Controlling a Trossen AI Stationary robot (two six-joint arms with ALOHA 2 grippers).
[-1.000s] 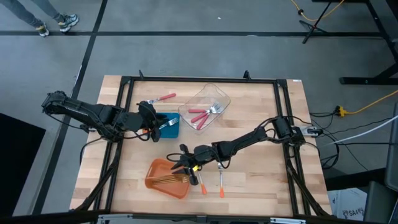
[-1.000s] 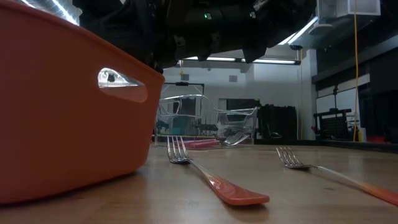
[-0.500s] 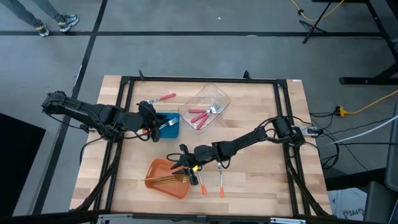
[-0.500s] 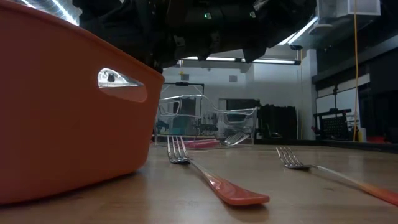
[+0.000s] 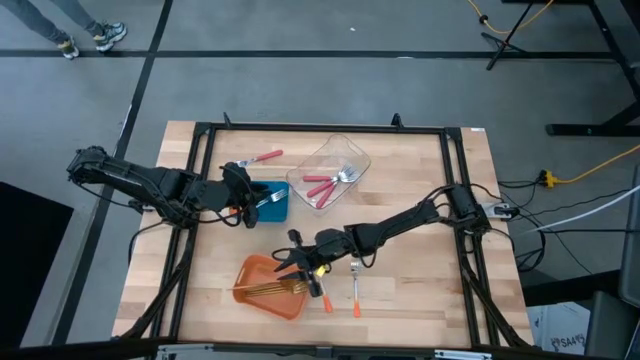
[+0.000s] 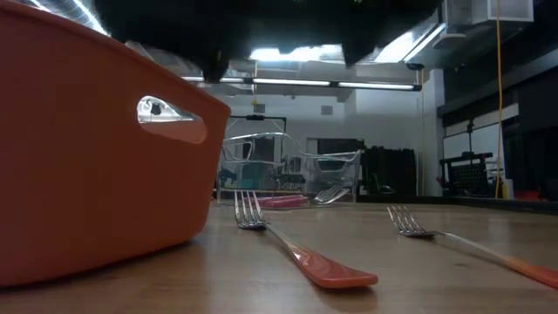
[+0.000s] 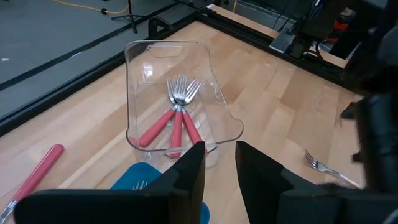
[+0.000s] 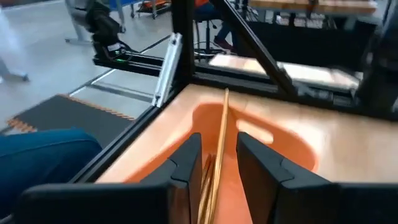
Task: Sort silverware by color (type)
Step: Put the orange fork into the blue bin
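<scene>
The orange container point(image 5: 255, 290) at the near middle holds gold forks point(image 5: 272, 289). My right gripper point(image 5: 290, 262) hangs over its right end, open; a gold fork point(image 8: 222, 118) shows in the gap between its fingers point(image 8: 219, 138), and neither finger meets it. Two orange-handled forks point(image 5: 322, 290) point(image 5: 354, 290) lie flat on the table to the right of that container. My left gripper point(image 5: 248, 200) waits, narrowly open, at the blue container point(image 5: 275, 208), which holds one fork point(image 5: 268, 197). The clear container point(image 5: 352, 152) holds red-handled forks point(image 7: 174, 118).
One red-handled fork point(image 5: 262, 158) lies on the table left of the clear container. A black frame rail point(image 5: 320, 128) runs round the table top. Bare wood lies to the right of the two orange-handled forks and along the near edge.
My right gripper has risen a little above the orange container; in the low view its dark body has gone up toward the top of the picture. The forks and containers lie as before.
</scene>
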